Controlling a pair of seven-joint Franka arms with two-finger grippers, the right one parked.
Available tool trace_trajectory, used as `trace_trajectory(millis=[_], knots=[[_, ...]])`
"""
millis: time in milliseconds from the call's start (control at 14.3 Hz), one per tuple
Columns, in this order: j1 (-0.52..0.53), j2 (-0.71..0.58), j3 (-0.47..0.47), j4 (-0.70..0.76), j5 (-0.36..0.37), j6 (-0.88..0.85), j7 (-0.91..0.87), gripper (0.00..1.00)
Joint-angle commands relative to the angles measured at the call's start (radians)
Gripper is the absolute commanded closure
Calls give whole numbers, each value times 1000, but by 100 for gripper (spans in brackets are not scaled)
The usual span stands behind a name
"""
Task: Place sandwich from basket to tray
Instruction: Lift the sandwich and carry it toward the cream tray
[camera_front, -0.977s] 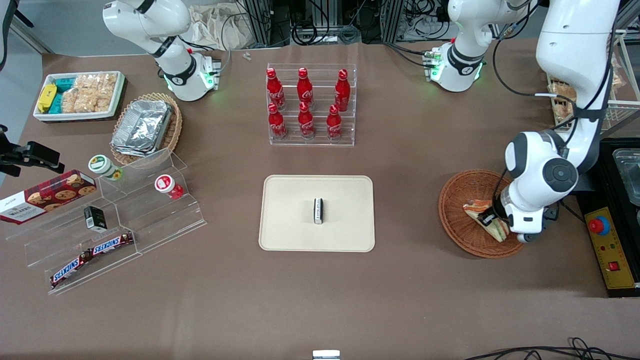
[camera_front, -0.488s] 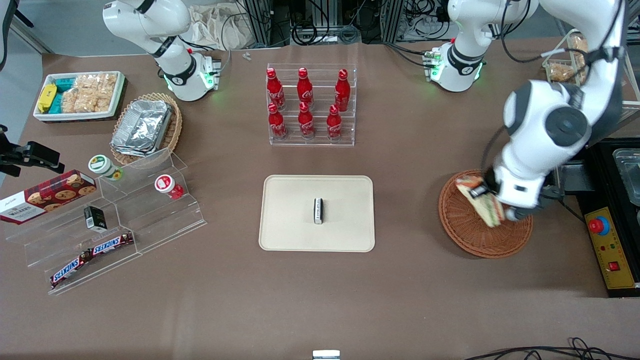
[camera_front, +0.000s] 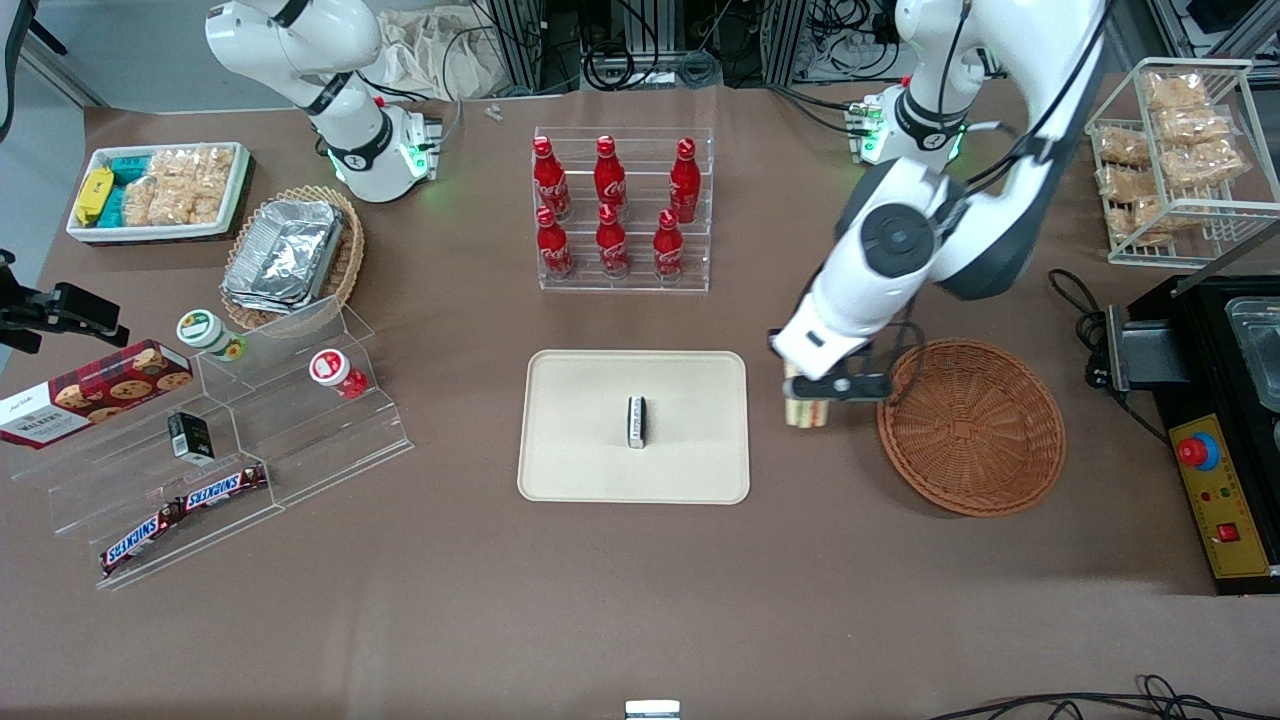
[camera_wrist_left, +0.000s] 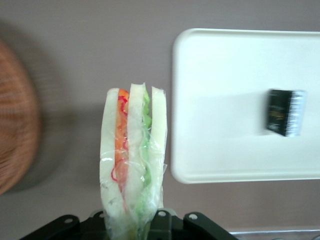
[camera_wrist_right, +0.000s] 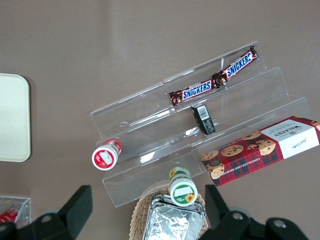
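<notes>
The sandwich (camera_front: 806, 411) (camera_wrist_left: 132, 160), a plastic-wrapped wedge of pale bread with orange-red and green filling, hangs above the bare table between the tray and the basket. My left gripper (camera_front: 818, 392) (camera_wrist_left: 134, 227) is shut on it, cut edge pointing away from the wrist. The round reddish-brown wicker basket (camera_front: 970, 428) (camera_wrist_left: 15, 135) sits beside the gripper with nothing in it. The cream-beige tray (camera_front: 580, 445) (camera_wrist_left: 225, 100) lies toward the parked arm's end, its nearest rim a short way from the sandwich. A small black-white block (camera_front: 636, 421) (camera_wrist_left: 285, 112) stands at its centre.
A clear rack of red cola bottles (camera_front: 620, 215) stands farther from the front camera than the tray. A white wire rack of bagged snacks (camera_front: 1175, 160) and a black box with a red button (camera_front: 1200, 452) sit at the working arm's end. Acrylic shelves (camera_front: 230, 430) occupy the parked arm's end.
The gripper lifted the sandwich out of the basket and carried it sideways toward the tray. The basket now holds nothing.
</notes>
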Motion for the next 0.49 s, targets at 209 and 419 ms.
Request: trace_trajectory(millis=[209, 419], knots=[[-55, 203, 2, 79, 92, 157, -50, 100], [-56, 275, -1, 131, 198, 160, -126, 100]])
